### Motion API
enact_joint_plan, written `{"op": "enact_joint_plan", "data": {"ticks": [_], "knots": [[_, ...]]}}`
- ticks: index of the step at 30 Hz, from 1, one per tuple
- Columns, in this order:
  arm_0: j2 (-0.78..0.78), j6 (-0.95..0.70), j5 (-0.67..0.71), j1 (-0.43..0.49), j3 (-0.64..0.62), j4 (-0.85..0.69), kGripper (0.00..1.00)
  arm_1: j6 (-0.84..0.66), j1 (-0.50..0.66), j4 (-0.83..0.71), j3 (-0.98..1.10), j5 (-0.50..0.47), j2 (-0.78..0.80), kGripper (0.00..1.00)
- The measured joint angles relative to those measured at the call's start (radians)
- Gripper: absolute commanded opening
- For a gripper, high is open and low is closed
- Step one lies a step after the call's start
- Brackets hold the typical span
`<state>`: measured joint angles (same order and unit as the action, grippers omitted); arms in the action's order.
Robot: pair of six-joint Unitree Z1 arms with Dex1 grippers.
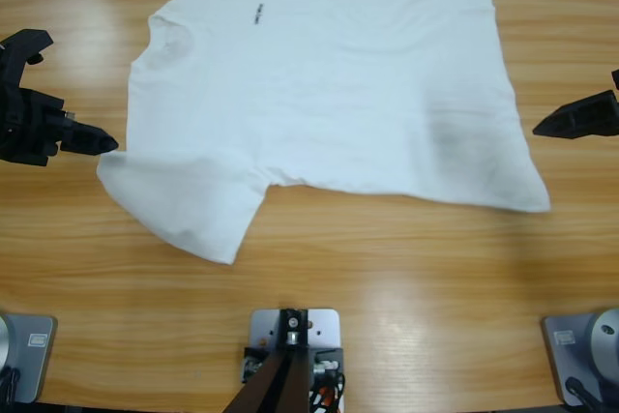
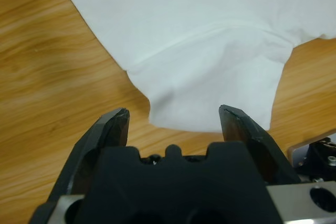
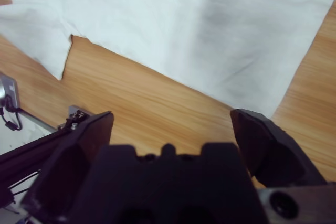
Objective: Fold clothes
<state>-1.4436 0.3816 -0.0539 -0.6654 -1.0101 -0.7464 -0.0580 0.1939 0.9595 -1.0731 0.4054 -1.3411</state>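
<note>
Smooth white cotton T-shirt [image 1: 329,94] lies flat on grained wooden table [image 1: 387,278].

Right gripper [image 3: 170,124] fingers spread above table [image 3: 147,103], near T-shirt [image 3: 173,24] hem.

We see the plain white short-sleeved cotton T-shirt [image 1: 329,94] lying flat on the long wooden table [image 1: 387,287], neck towards the left. The left arm's black two-jawed gripper [image 1: 102,143] sits just beside its near sleeve; the right arm's black gripper [image 1: 544,127] sits near the hem.

T-shirt [image 1: 329,84] far edge runs past the table's far side; chest mark [image 1: 259,15] too small to read; right gripper [image 1: 580,118] cut by frame edge.
</note>
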Motion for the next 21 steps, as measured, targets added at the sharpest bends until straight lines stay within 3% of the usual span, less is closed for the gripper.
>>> {"op": "enact_joint_plan", "data": {"ticks": [14,21], "knots": [[0.016,-0.008,0.038,0.001,0.003,0.000,0.674,-0.001,0.000,-0.005,0.005,0.000,0.000,0.908],[0.114,0.090,0.173,0.143,0.068,0.000,0.674,-0.001,0.000,-0.008,0.007,0.000,0.000,0.908]]}}
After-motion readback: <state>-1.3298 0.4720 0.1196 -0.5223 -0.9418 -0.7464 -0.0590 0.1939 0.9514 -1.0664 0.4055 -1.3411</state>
